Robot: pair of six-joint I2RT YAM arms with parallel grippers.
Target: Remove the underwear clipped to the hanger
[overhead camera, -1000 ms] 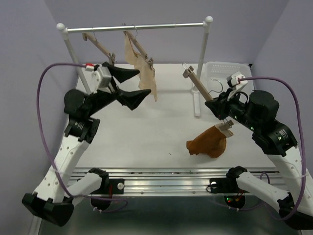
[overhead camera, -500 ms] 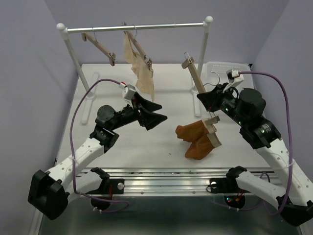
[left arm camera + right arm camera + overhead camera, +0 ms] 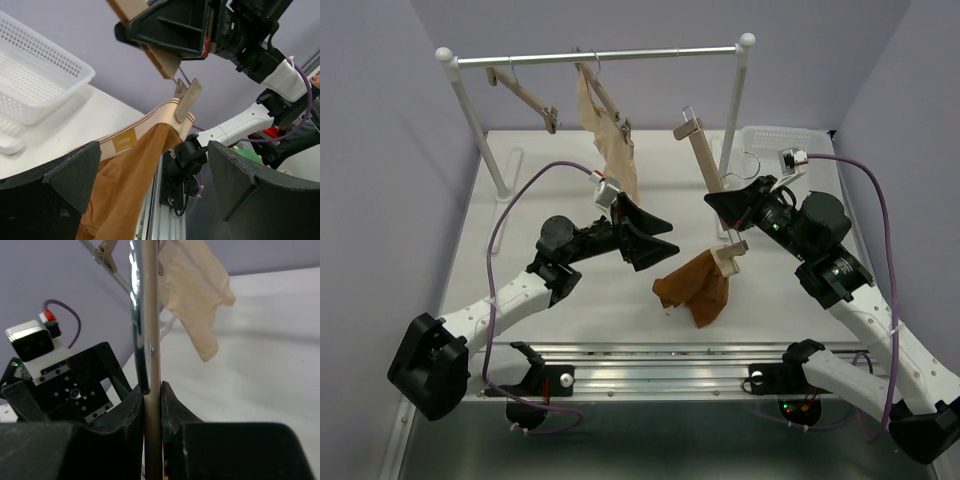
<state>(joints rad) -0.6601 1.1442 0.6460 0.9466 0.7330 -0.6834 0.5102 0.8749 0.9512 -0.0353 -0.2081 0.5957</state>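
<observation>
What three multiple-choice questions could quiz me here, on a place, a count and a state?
1. How many hangers hang on the rail? A one; B two; C four.
2. Where is the underwear? A in the basket; B on the rail; C clipped to the hanger in the right claw.
3. The left claw is: A open; B shut on cloth; C shut on the rail.
Answers: B, one bare, one with a beige garment; C, it hangs from the held hanger's lower clip; A, its fingers stand apart.

table [image 3: 570,290]: white | on it: clothes rack [image 3: 620,55]; white basket [image 3: 780,138], far right
</observation>
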